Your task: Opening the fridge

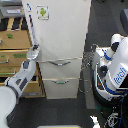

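Fridge: the fridge [60,45] stands tall and white in the middle of the exterior view, with a large upper door, a small green-and-white sticker [43,12] near its top corner, and two lower drawers beneath.
Door state: the upper door looks ajar along the exterior view's left edge, where a dark gap shows beside it; how far it has swung is hard to judge.
Handles: curved silver handles [61,62] sit on the two drawers; a long, narrow vertical handle runs along the big door's left edge.
Arm: a white and grey arm [20,80] reaches up from the lower left corner toward the door's left edge.
Tool: the tool [34,50] sits at the lower left edge of the big door, apparently touching or hooked on it; whether it is spread or pinched is too blurred to tell.
Handling: the door is probably stiff, smooth and rather heavy, held by a seal, so it likely needs a steady pull along its swing rather than a jerk.
Where to hold: the handle along the free vertical edge is likely the best grip; painted metal may slip.
Neighbours: a tan wooden cabinet [14,50] stands just beside the fridge, and a white robot with blue lettering [116,65] stands on the other side.
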Controlling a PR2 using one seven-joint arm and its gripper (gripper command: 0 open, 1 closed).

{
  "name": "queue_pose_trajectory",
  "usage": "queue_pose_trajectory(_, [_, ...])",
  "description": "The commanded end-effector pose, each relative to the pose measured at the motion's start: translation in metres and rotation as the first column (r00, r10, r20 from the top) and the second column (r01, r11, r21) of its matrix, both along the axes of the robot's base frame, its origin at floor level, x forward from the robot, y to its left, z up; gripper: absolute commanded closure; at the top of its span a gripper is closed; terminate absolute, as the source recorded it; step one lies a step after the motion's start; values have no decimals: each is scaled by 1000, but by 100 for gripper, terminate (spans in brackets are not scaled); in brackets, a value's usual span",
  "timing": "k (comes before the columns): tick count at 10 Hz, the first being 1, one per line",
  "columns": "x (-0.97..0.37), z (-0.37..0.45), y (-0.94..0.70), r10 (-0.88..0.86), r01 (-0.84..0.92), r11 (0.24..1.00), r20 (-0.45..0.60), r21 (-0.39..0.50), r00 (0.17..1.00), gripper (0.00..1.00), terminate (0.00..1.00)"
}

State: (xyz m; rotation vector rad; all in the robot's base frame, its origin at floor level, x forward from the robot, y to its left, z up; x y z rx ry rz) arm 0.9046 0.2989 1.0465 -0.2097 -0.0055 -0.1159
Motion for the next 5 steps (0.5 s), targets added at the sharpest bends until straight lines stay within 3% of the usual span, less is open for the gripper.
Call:
queue_pose_trajectory(1, [-468, 123, 64, -156, 152, 988, 222, 36, 962, 100, 0])
queue_pose_trajectory(2, [-633, 231, 45, -204, 206, 978, 324, 28, 924, 100, 0])
queue_pose_trajectory(3, [-718, 275, 27, -274, 266, 961, 359, 73, 892, 100, 0])
queue_pose_trajectory(4, [-842, 330, 12, -359, 338, 933, 397, 125, 845, 100, 0])
queue_pose_trajectory(5, [-947, 339, 26, -408, 332, 911, 424, 243, 809, 100, 0])
